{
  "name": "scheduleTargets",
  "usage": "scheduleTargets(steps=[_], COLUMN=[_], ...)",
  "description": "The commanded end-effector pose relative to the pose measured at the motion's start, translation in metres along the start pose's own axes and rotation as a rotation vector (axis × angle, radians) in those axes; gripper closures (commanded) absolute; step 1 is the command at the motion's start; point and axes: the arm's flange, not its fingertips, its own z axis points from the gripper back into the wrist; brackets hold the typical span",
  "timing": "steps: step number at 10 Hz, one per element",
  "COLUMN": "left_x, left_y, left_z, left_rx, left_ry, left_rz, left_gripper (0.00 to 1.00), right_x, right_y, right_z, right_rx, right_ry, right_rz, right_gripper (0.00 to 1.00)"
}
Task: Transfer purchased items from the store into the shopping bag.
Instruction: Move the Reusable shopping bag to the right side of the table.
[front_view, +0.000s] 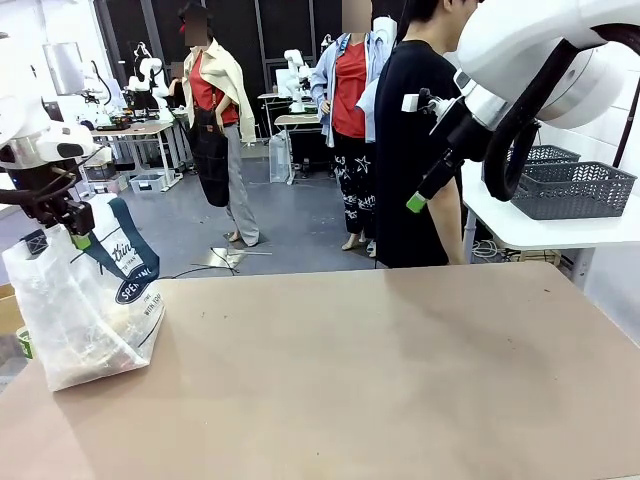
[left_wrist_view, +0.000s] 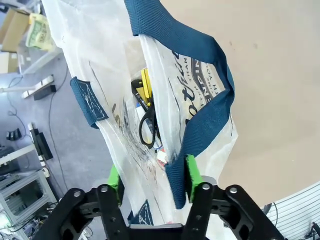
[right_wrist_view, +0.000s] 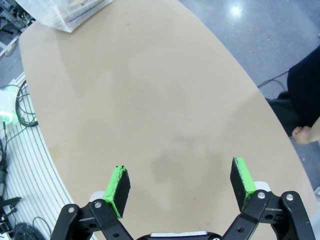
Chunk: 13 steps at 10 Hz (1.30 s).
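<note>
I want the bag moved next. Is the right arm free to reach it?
Probably yes: the right gripper is open and empty, and bare table lies between it and the shopping bag, though the left gripper straddles its handle.

One shopping bag (front_view: 85, 310), two grey baskets (front_view: 572, 190), perhaps three items (left_wrist_view: 146, 107) inside.

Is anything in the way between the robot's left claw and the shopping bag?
No. The left gripper is right at the shopping bag, with the bag's navy handle between its open green pads.

Front view faces across the surface (front_view: 400, 370); left wrist view looks closely down into the shopping bag (left_wrist_view: 165, 100); right wrist view overlooks both from higher.
</note>
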Motion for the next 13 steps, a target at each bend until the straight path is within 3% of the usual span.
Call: scheduleTargets(steps=[1,13], left_x=[-0.002,0.000], left_y=[0.002,-0.009], left_z=[0.005,0.027], left_rx=[-0.007,0.013], left_ry=[-0.010,-0.065], left_rz=[-0.014,-0.042], left_gripper=[0.00,0.00], right_x=[0.000,0.000], right_y=[0.000,0.000], right_z=[-0.001,-0.001], right_rx=[-0.003,-0.003], right_ry=[0.010,0.010], right_rz=[-0.009,-0.009], right_gripper=[0.00,0.00])
